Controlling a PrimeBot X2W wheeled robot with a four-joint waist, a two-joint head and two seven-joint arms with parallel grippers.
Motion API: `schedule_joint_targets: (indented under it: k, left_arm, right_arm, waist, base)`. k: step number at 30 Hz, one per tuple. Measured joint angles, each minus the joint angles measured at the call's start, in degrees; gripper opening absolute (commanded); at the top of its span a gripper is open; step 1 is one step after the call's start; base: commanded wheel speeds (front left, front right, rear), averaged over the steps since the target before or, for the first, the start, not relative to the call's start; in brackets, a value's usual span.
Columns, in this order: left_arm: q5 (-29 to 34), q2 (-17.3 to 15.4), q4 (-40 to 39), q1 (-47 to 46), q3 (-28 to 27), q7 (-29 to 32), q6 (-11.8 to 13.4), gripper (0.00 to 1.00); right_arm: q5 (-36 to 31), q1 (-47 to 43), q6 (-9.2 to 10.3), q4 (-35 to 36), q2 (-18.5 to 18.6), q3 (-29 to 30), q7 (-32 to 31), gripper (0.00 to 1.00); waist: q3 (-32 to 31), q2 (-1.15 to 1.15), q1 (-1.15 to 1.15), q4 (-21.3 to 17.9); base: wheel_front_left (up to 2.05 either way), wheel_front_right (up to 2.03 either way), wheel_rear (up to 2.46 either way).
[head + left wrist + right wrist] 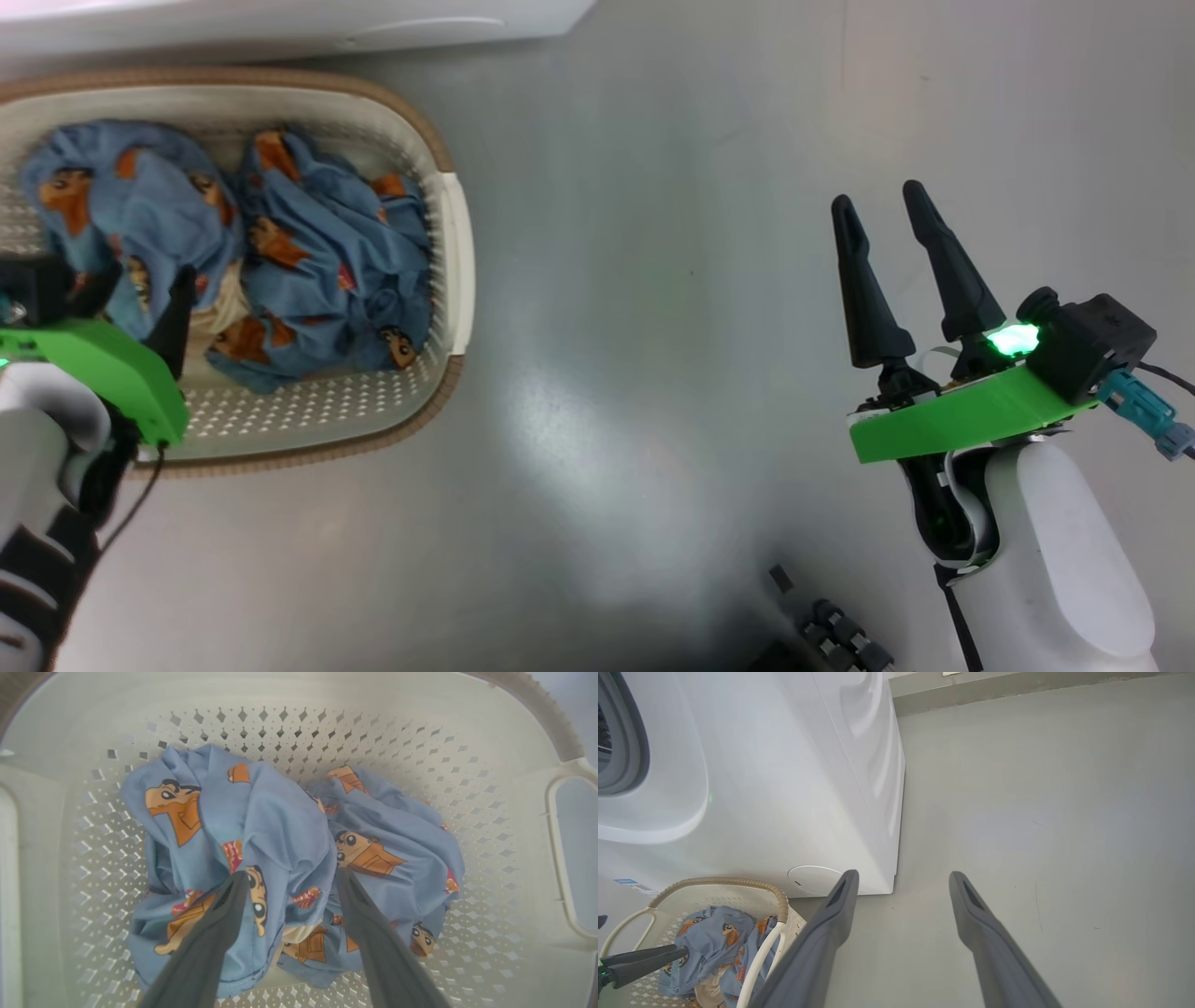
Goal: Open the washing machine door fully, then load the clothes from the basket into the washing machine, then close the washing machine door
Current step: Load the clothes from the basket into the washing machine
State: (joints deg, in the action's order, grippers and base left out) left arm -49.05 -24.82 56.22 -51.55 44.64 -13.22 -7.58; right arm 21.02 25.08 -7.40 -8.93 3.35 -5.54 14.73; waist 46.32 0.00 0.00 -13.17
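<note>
Risk: my left gripper (292,873), wide open and empty over the clothes (280,812) in the basket (490,765), may pinch only one fold.

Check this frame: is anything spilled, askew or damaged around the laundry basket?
Nothing stands out. The crumpled light blue cartoon-print clothes all lie inside the cream perforated plastic basket, none over its rim or on the grey floor. The open left pincer points at them; the open right pincer hangs over bare floor.
</note>
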Motion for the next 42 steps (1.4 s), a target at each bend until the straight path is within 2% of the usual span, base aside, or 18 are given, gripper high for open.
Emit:
schedule_joint_targets:
  k: [11,21,22,23,24,25,36,42]
  left_arm:
    - [-2.79,-0.21,8.39,-7.45,4.90,0.45,0.00,1.00]
    - [-3.86,0.45,11.10,-9.87,7.88,1.66,0.00,1.00]
    - [-4.25,0.45,11.09,-9.90,8.20,1.81,0.00,0.78]
    - [-4.76,0.45,11.09,-9.95,8.47,2.16,0.00,0.47]
    - [-5.03,0.45,11.10,-10.05,8.78,2.21,0.00,0.33]
    - [-5.26,0.45,11.09,-10.17,9.00,2.21,0.00,0.00]
    - [-9.62,1.51,9.98,-10.26,10.37,0.62,0.00,0.00]
    - [-12.29,2.67,6.76,-6.67,9.59,-0.99,0.00,0.00]
  right_arm:
    - [1.36,0.90,0.00,1.21,-0.07,-1.47,0.00,1.00]
    - [2.70,1.07,0.00,1.85,-0.11,-2.91,0.00,1.00]
    - [2.79,1.07,0.00,1.85,-0.11,-2.92,0.00,1.00]
    - [2.80,1.07,0.00,1.85,-0.11,-2.92,0.00,1.00]
    - [2.80,1.08,0.00,1.85,-0.11,-2.92,0.00,1.00]
    - [2.80,1.08,0.00,1.85,-0.11,-2.92,0.00,1.00]
    - [2.38,1.08,0.00,1.31,-0.13,-1.57,0.00,1.00]
    - [0.56,0.79,0.00,0.36,-0.13,-0.47,0.00,1.00]
  waist:
    - [3.13,0.00,0.00,-1.81]
    - [4.61,0.00,0.00,-2.63]
    - [4.69,0.00,0.00,-2.71]
    - [4.74,0.00,0.00,-2.79]
    - [4.76,0.00,0.00,-2.86]
    - [4.73,0.00,0.00,-2.88]
    - [1.89,0.00,0.00,-1.80]
    - [-1.81,0.00,0.00,-0.30]
  base:
    - [0.00,0.00,0.00]
    - [0.00,0.00,0.00]
    - [0.00,0.00,0.00]
    - [0.00,0.00,0.00]
    - [0.00,0.00,0.00]
    - [0.00,0.00,0.00]
    - [0.00,0.00,0.00]
    - [0.00,0.00,0.00]
